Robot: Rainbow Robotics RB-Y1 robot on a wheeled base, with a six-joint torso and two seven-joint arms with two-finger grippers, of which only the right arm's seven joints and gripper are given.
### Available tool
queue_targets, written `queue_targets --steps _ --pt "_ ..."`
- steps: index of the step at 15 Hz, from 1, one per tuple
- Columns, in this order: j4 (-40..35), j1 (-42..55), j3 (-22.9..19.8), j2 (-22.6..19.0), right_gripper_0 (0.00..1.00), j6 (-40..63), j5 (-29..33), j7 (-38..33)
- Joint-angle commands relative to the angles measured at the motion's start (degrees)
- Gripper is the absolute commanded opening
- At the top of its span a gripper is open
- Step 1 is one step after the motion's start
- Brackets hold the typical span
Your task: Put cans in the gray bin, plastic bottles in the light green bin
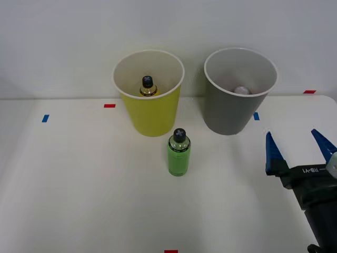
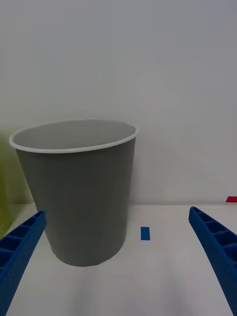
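White desk (image 1: 79,200) meets a plain pale wall, and small red and blue tape marks dot the surface. Two large tapered bins stand side by side near the wall: the light green bin (image 1: 152,113) on the left and the gray bin (image 1: 231,108) on the right, apart from each other, both with white rims and white insides. Inside the light green bin stands the amber-gold bottle (image 1: 148,87), its black cap up. Low inside the gray bin a pale silvery round top (image 1: 241,90) shows; the rest of that item is hidden by the wall of the bin. The green bottle (image 1: 179,153) stands upright on the desk just in front of the light green bin, between the two bins and nearer the camera. The right claw (image 1: 301,150) hovers at the right side of the desk, in front of the gray bin and well apart from the green bottle, its blue ribbed fingers (image 2: 19,247) spread wide and holding nothing.
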Motion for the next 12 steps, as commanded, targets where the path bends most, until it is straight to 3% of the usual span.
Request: queue_targets --steps 1,7,10,12 --pt "0.0 3.7 -1.3 -1.0 1.00 -2.6 0.5 1.0" --pt "0.4 15.3 -2.2 0.3 1.00 -11.1 0.7 1.8" --pt "14.8 14.4 -2.6 1.6 1.00 -30.8 -5.8 1.9" --pt "20.1 13.6 -2.8 1.8 1.00 -37.4 -6.5 1.9"
